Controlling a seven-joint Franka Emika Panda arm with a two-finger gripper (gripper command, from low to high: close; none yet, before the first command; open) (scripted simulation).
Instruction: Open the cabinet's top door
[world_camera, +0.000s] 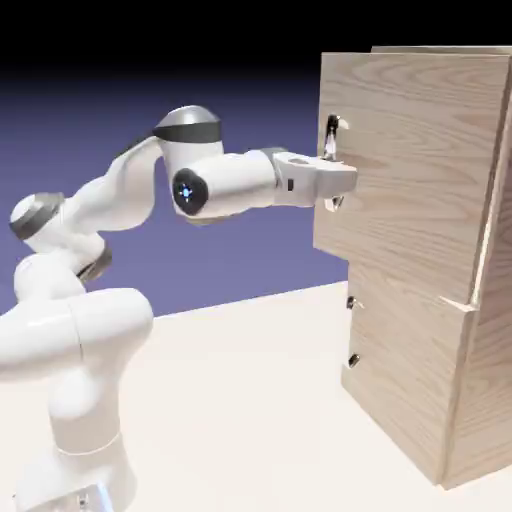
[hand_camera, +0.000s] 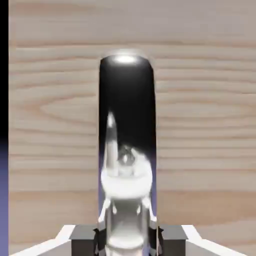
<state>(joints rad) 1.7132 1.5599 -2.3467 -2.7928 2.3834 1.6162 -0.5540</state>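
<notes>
The cabinet (world_camera: 492, 360) stands at the exterior view's right, light wood-grain and tall. Its top door (world_camera: 420, 170) is the larger upper panel, with a thin vertical silver handle (world_camera: 331, 128) near its left edge. My gripper (world_camera: 344, 181) reaches level from the left and is shut on the handle's lower half. In the hand view the shiny dark handle (hand_camera: 127, 100) runs up from between the grey fingertips (hand_camera: 83, 239), and the top door (hand_camera: 205, 110) fills the rest of the frame. The top door's left edge sits slightly further out than the lower panel.
Below the top door is a shorter lower door (world_camera: 400, 375) with its own handle mounts (world_camera: 352, 331) at its left edge. The white table (world_camera: 250, 400) stretches between the robot base and the cabinet. The arm's elbow rises at the left.
</notes>
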